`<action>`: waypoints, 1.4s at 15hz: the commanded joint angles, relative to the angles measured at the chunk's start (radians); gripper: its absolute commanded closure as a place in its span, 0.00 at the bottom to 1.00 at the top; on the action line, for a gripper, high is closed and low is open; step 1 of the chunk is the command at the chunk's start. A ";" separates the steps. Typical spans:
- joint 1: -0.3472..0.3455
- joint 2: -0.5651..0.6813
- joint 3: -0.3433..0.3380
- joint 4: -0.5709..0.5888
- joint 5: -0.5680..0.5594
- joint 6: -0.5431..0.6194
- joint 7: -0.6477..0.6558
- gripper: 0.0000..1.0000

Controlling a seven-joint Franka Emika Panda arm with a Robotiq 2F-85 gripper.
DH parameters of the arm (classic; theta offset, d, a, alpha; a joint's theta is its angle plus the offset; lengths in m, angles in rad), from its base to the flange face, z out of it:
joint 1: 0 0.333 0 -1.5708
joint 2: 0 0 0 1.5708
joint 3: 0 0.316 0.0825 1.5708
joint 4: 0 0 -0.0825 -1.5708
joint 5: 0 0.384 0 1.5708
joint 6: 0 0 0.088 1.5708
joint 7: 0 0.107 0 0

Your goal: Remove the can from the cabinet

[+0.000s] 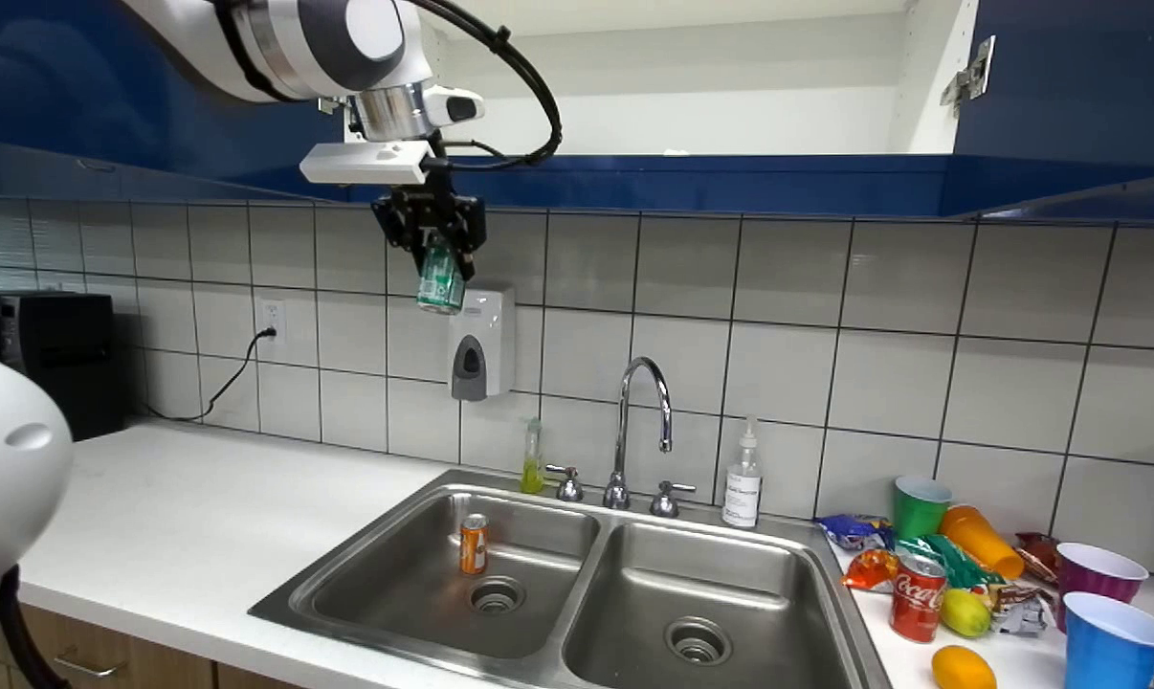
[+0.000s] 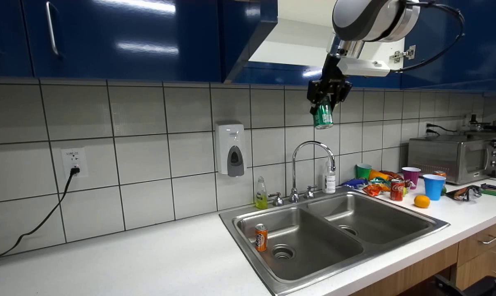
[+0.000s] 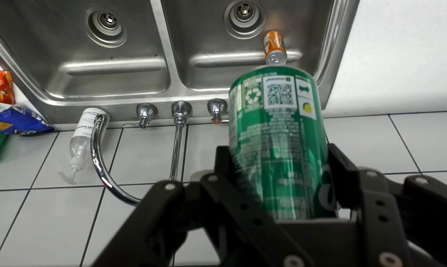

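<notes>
My gripper points downward with its jaws shut on the green can. In both exterior views the can, slightly tilted, hangs in the air below the level of the cabinet's blue front panel. Its upper part is hidden between the fingers. The wrist view shows a finger pad against each side of the can, with a pale label patch facing the camera. Above, the cabinet stands open, its white interior partly in view behind the arm.
Below lies a double steel sink with an orange can in one basin. A tall curved faucet rises near the held can. A wall soap dispenser is mounted on the tiles. Cups, a red can and snack bags crowd the counter.
</notes>
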 commanded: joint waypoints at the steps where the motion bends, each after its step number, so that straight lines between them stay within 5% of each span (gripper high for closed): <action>1: 0.003 -0.007 0.004 -0.050 0.009 0.068 -0.021 0.62; 21: 0.059 0.340 -0.035 -0.056 0.070 0.386 -0.155 0.62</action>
